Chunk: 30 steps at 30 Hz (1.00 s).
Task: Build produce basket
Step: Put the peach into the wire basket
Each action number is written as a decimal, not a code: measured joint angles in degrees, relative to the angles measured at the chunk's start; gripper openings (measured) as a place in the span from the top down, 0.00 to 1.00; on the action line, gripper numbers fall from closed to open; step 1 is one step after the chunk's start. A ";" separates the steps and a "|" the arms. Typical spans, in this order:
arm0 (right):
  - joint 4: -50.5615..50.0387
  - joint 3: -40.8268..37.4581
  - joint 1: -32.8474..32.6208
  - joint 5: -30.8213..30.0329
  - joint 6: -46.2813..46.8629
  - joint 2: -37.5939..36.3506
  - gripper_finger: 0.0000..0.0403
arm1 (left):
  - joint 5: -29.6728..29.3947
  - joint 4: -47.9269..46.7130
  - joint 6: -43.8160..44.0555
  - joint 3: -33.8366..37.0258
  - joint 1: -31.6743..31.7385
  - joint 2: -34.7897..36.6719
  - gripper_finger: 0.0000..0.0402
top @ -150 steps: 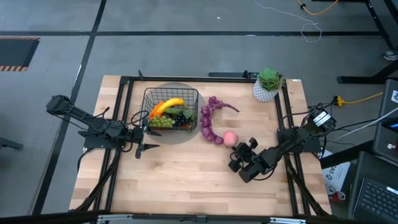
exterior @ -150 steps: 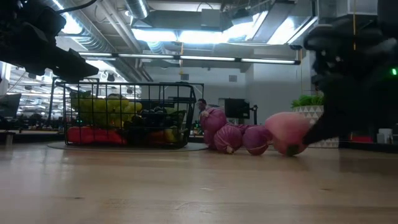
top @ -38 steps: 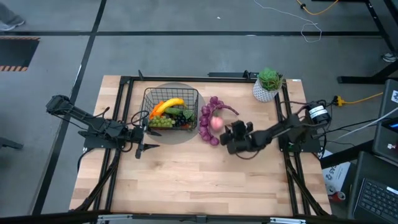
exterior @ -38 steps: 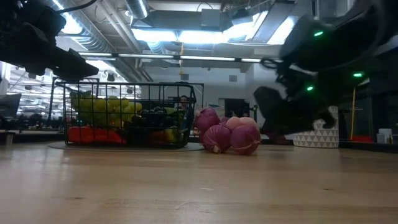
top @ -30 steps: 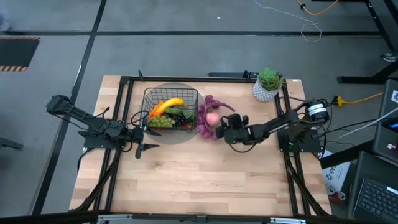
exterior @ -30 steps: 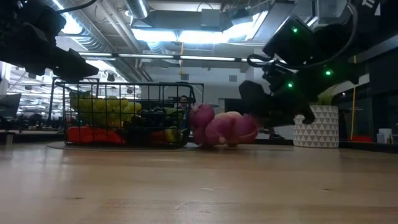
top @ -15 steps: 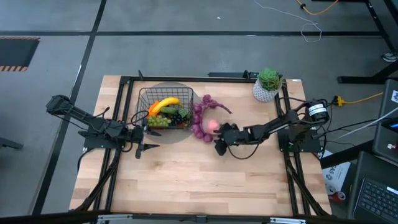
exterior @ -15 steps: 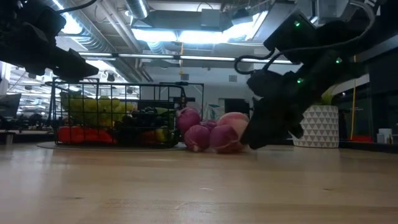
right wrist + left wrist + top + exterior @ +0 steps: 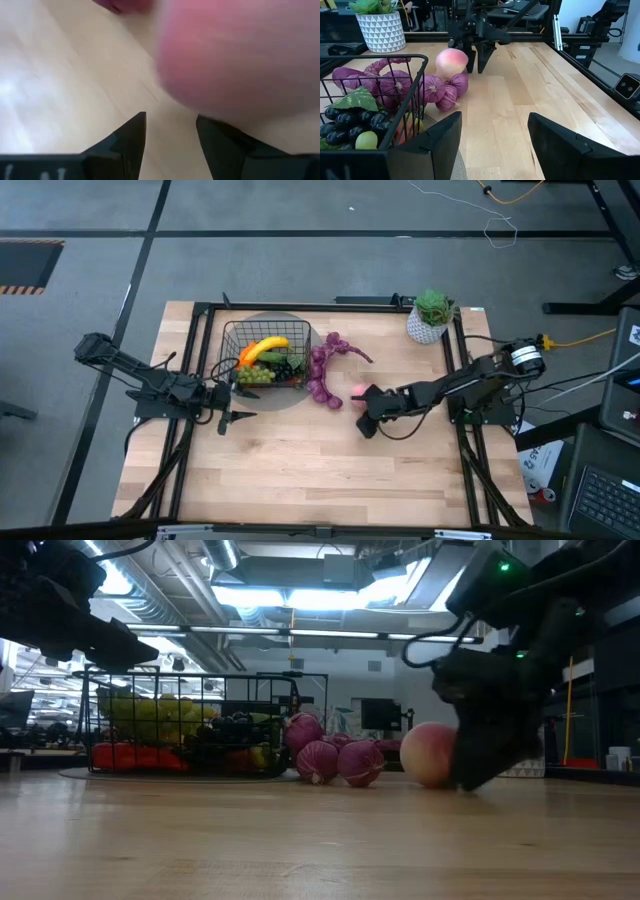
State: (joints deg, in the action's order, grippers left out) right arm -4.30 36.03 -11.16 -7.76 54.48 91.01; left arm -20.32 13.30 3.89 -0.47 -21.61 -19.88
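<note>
The black wire basket [image 9: 263, 358] holds a banana, grapes and other produce. The purple string of bulbs [image 9: 322, 375] lies on the table against its right side. A pink peach [image 9: 358, 391] rests on the wood right of the bulbs. My right gripper [image 9: 364, 423] stands open on the peach's near-right side, fingers pointing down; in the right wrist view the peach [image 9: 240, 60] lies ahead of the fingers, not between them. My left gripper [image 9: 228, 405] waits open at the basket's near-left corner. My right gripper's fingers [image 9: 481, 60] stand close against the peach's side [image 9: 465, 59], coming down from above on its near-right. I cannot tell whether they touch it. The peach sits on the table, clear of the bulbs.
A white pot with a green plant [image 9: 430, 317] stands at the far right corner. A grey round mat [image 9: 292, 398] lies under the basket. Black frame rails [image 9: 190, 380] run along the table's sides. Bare wood [image 9: 300, 470] fills the near half.
My right gripper has gone toward the table's near edge and then back toward the right. The basket and the bulbs have slid a little toward the left. The peach has come away from the bulbs and now lies on the wood, nearer and to their right.
</note>
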 joint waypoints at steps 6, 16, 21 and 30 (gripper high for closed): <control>-15.67 -0.22 0.00 -0.69 6.08 -5.67 0.56 | 0.00 0.02 0.01 0.01 0.00 0.01 0.44; -18.87 -0.35 0.02 -25.75 13.44 -7.38 0.61 | 0.02 0.00 0.01 0.00 0.00 0.02 0.44; -12.70 -0.30 -0.21 -18.19 6.68 -7.38 0.61 | 0.00 0.01 0.01 0.01 0.00 0.01 0.44; -10.49 -0.30 -4.36 -8.72 9.32 -7.38 0.61 | 0.00 0.02 0.01 0.00 0.00 0.00 0.44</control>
State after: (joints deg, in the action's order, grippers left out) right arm -14.80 35.73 -15.52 -16.48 63.80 83.64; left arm -20.32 13.32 3.90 -0.47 -21.61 -19.88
